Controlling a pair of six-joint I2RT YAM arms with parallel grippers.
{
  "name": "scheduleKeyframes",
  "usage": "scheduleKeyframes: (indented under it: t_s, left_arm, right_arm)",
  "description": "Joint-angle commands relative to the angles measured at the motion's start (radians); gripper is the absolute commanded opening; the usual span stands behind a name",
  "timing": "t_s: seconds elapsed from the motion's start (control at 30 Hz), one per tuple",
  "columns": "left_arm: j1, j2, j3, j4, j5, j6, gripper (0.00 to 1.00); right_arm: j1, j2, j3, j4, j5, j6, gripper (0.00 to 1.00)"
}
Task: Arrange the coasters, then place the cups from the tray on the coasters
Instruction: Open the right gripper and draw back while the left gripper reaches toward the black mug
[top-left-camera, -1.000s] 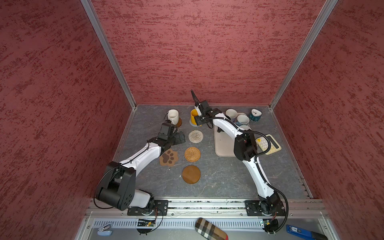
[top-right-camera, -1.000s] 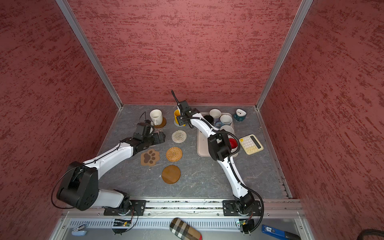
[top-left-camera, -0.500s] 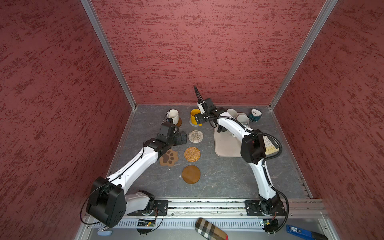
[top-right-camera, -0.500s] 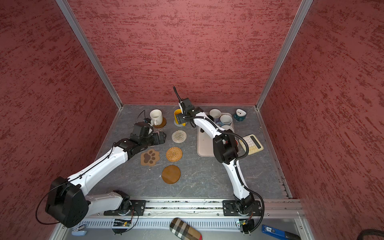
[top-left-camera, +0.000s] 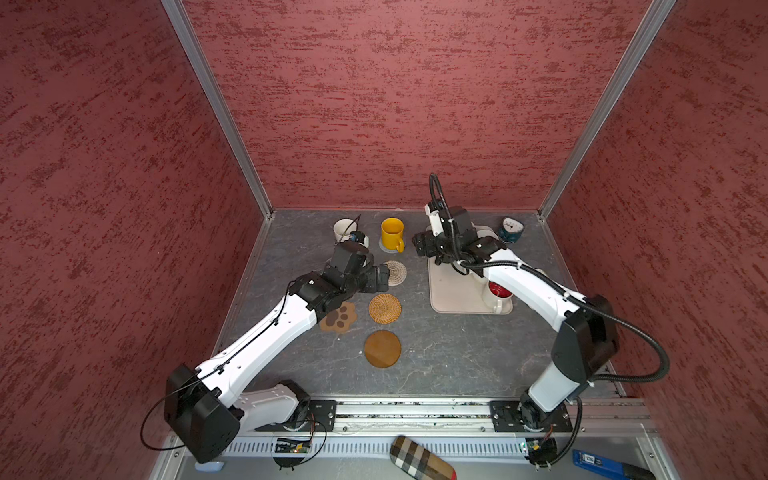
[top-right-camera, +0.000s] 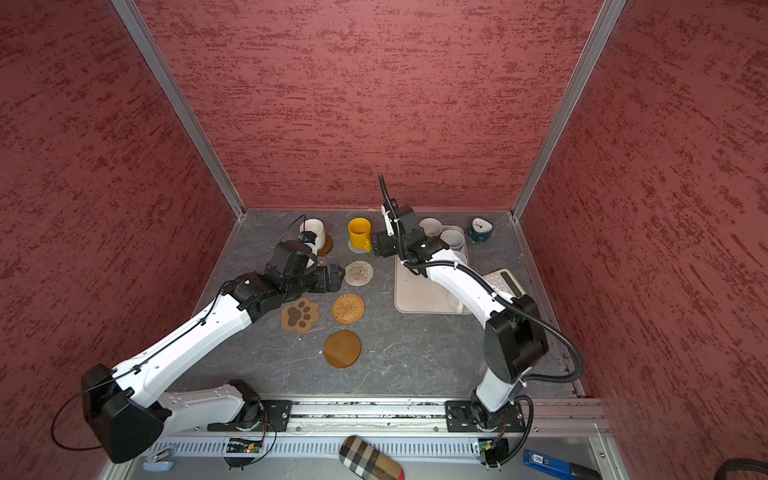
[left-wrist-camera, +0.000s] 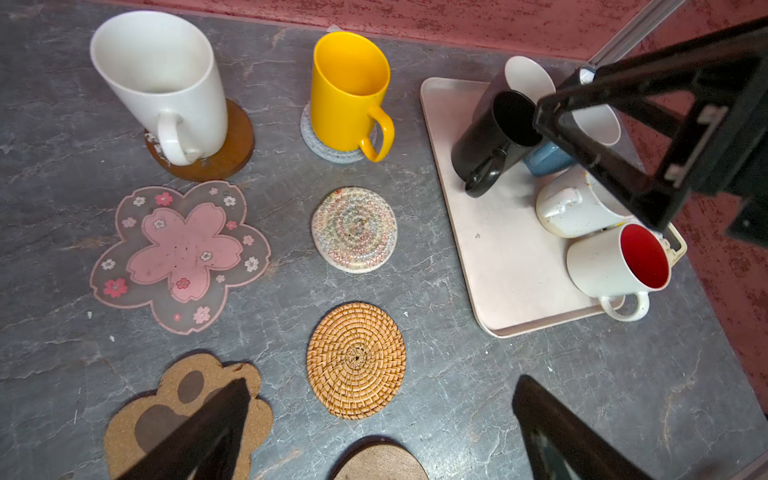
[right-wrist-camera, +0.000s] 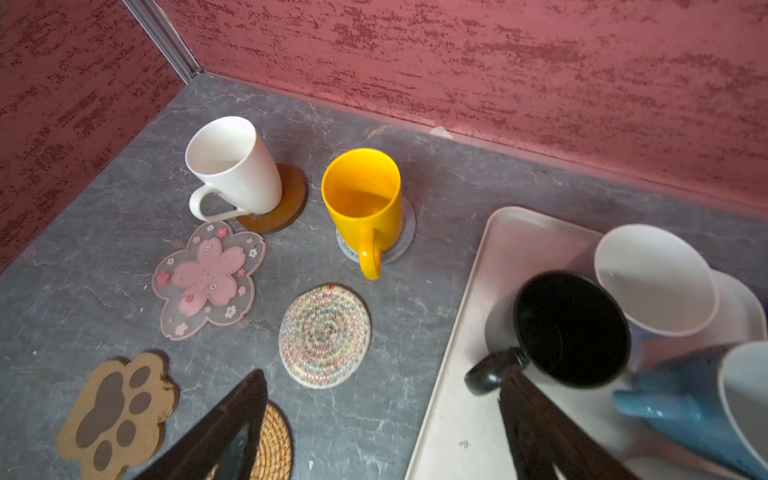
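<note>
Cup placement under way: yellow mug (right-wrist-camera: 361, 199) stands on grey woven coaster (right-wrist-camera: 405, 237)
Right gripper (right-wrist-camera: 382, 376) and left gripper (left-wrist-camera: 382, 382) both open, empty; likely next, black mug (right-wrist-camera: 569, 328) on the tray (right-wrist-camera: 465, 374) needs a rim grasp, then transfer to beige woven coaster (right-wrist-camera: 324, 334)

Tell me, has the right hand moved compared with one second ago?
Yes. The right hand has drawn back rightward from the yellow mug, toward the tray.

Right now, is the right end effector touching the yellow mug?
Apart. The right wrist view shows the yellow mug standing alone on its grey coaster, bare table between it and the open right end effector.
</note>
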Motion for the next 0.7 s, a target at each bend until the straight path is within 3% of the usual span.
scheduleKeyframes:
  t_s: [0.0, 0.3, 0.67]
  left_arm:
    - [-0.015, 0.058, 0.060, -0.054, 0.025, 0.053, 1.00]
    - [-0.025, 0.235, 0.233, -0.070, 0.136, 0.121, 0.99]
    - [-0.024, 0.533, 0.470, -0.056, 0.190, 0.191, 0.98]
  right_arm:
    - [-0.006, -0.112, -0.123, 0.110, 0.009, 0.053, 0.89]
    - [-0.021, -0.418, -0.420, 0.180, 0.092, 0.105, 0.99]
    - [-0.128, -0.670, -0.615, 0.169, 0.071, 0.263, 0.99]
